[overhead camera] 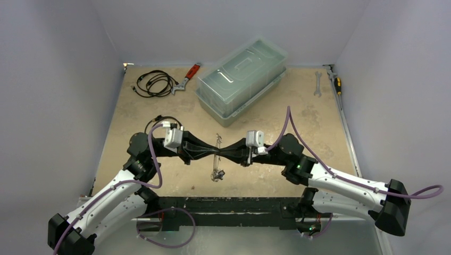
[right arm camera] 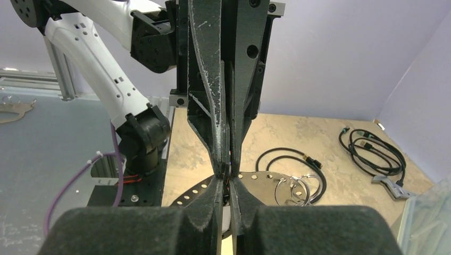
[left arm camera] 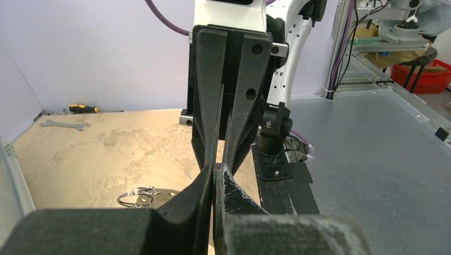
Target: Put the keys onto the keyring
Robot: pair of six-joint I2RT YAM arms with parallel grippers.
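Both grippers are nose to nose mid-table. The left gripper [left arm camera: 214, 178] has its jaws pressed together. The right gripper [right arm camera: 228, 183] shows only a thin slit, and the keyring is held in the air between the two. From above, the keyring [overhead camera: 218, 142] runs crosswise right where the tips meet, with the keys [overhead camera: 216, 174] bunched at its near end, just beside the jaws. Each gripper blocks the other's wrist view. Well beyond the jaws: a clear bin [overhead camera: 242, 79], a cable [overhead camera: 155, 83], a wrench [overhead camera: 187, 78] and a spanner [overhead camera: 318, 83].
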